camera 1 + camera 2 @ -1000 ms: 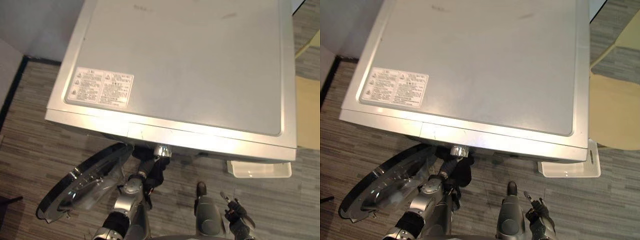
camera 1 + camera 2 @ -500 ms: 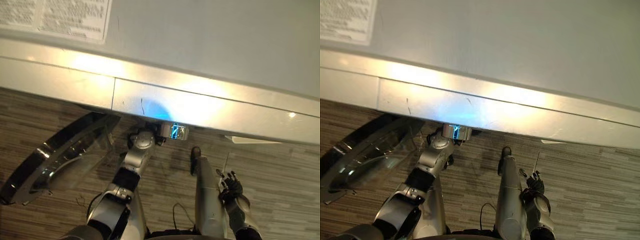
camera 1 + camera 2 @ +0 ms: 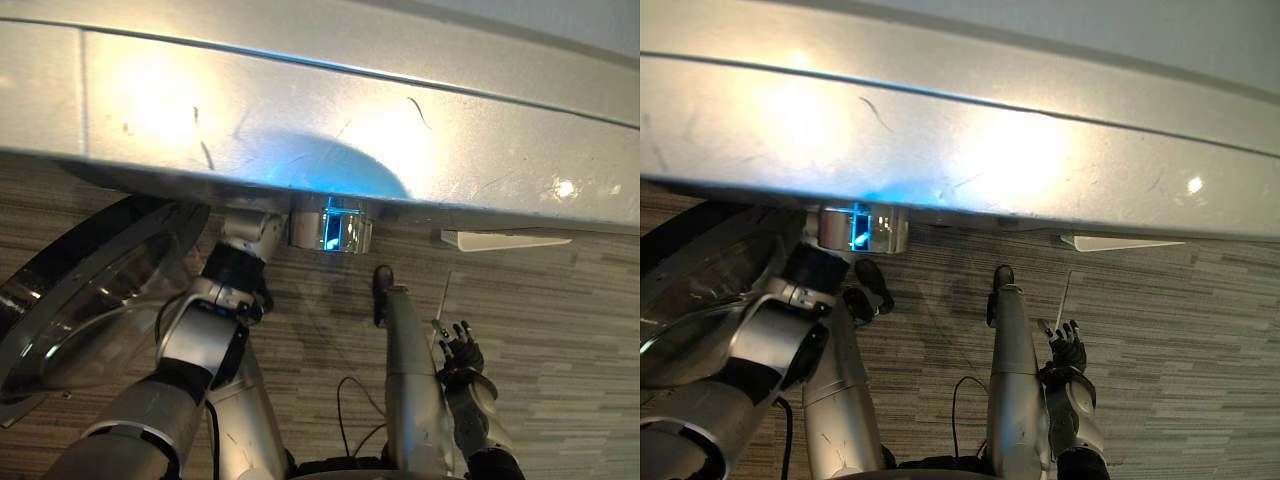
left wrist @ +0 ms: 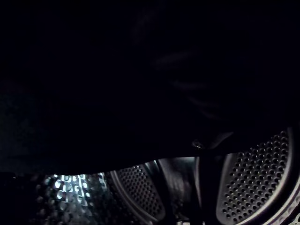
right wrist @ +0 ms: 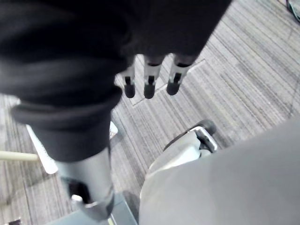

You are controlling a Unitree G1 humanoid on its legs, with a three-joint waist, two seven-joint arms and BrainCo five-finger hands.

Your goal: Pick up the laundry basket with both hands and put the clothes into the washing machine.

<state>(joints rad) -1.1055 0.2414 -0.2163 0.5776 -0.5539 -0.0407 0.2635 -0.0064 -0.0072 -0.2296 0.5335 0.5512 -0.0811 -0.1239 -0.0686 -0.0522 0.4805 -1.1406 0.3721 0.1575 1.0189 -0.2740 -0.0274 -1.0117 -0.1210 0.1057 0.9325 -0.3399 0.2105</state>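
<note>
The silver washing machine spans the top of the eye views, its front edge right above my arms. Its round glass door hangs open on the left. My left arm reaches under that front edge into the opening, and the hand is hidden there. In the left wrist view the perforated drum wall shows beneath a large dark mass; I cannot tell whether that is cloth. My right hand hangs low on the right over the floor, fingers straight and holding nothing.
A knob lit blue sits under the machine's edge, just right of my left arm. A white laundry basket stands on the floor on the right, partly hidden by the machine. Grey striped floor lies below.
The camera has moved much closer to the machine's front edge. My left arm has gone deeper under the edge into the opening. The right hand has stayed low at the right.
</note>
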